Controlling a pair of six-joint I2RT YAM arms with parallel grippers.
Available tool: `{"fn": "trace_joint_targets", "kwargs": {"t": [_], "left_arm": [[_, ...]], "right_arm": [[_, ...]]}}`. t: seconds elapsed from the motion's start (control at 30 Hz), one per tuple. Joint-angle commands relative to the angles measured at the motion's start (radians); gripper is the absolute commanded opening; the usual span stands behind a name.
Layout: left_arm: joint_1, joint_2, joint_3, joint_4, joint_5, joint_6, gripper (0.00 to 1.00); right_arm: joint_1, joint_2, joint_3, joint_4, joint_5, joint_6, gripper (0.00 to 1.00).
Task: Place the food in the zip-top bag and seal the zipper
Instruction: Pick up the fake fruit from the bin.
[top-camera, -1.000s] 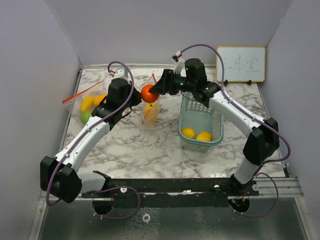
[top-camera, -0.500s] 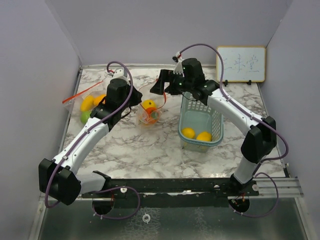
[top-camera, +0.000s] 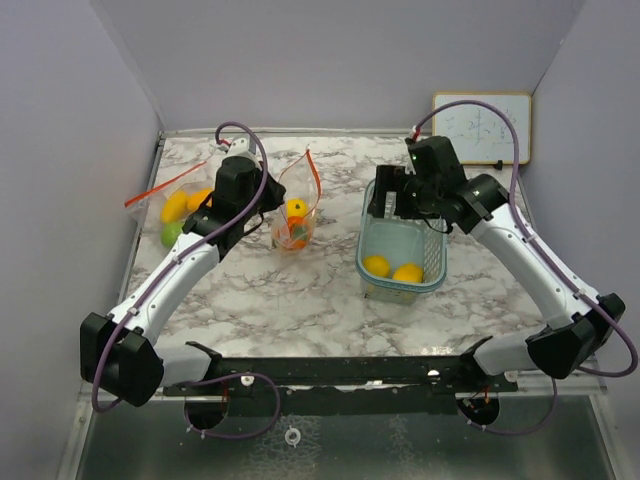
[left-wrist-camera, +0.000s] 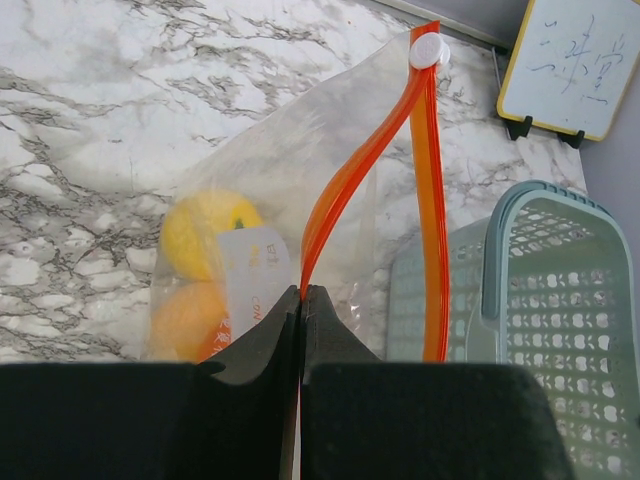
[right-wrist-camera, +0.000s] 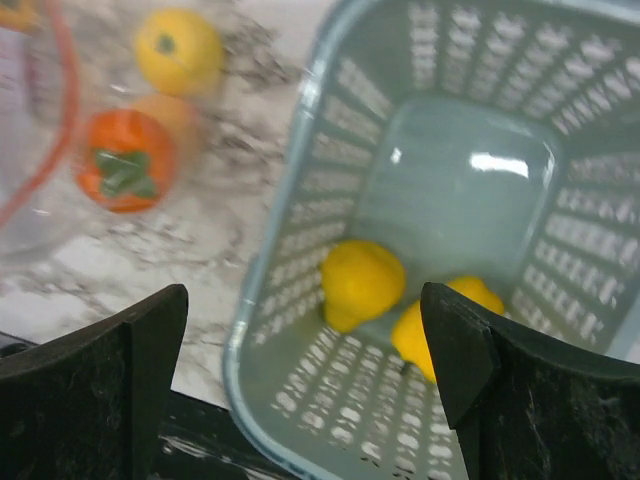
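Your left hand (left-wrist-camera: 301, 300) is pressed tight together on the bag (left-wrist-camera: 340, 120), pinching it right at the orange zipper (left-wrist-camera: 340, 200) and holding it upright on the tabletop (top-camera: 300, 290). The bag's mouth is open, with the slider (left-wrist-camera: 429, 50) up at the top end. Inside, a yellow fruit (left-wrist-camera: 203, 232) sits behind an orange one (left-wrist-camera: 178, 322). Your right hand (right-wrist-camera: 303, 310) is spread wide with nothing in it, hanging over the basket (top-camera: 432, 272). Two more yellow fruits (top-camera: 377, 265) lie at the basket's near end.
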Motion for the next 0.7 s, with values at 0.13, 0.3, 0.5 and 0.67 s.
{"fn": "trace_joint_targets", "kwargs": {"t": [0.13, 0.3, 0.5, 0.67], "left_arm": [[0.004, 0.019, 0.016, 0.028, 0.032, -0.004, 0.0], [0.004, 0.015, 0.028, 0.012, 0.025, 0.009, 0.0], [0.004, 0.012, 0.032, 0.004, 0.008, 0.026, 0.0], [0.004, 0.01, 0.023, 0.003, 0.012, 0.022, 0.0]], "right_arm": [[-0.015, 0.096, -0.159, -0.231, 0.081, 0.03, 0.96], [-0.021, 0.131, -0.257, -0.212, 0.057, 0.03, 0.95], [-0.022, 0.165, -0.359, -0.197, 0.032, 0.043, 0.96], [-0.022, 0.19, -0.441, -0.146, 0.011, 0.047, 0.96]]}}
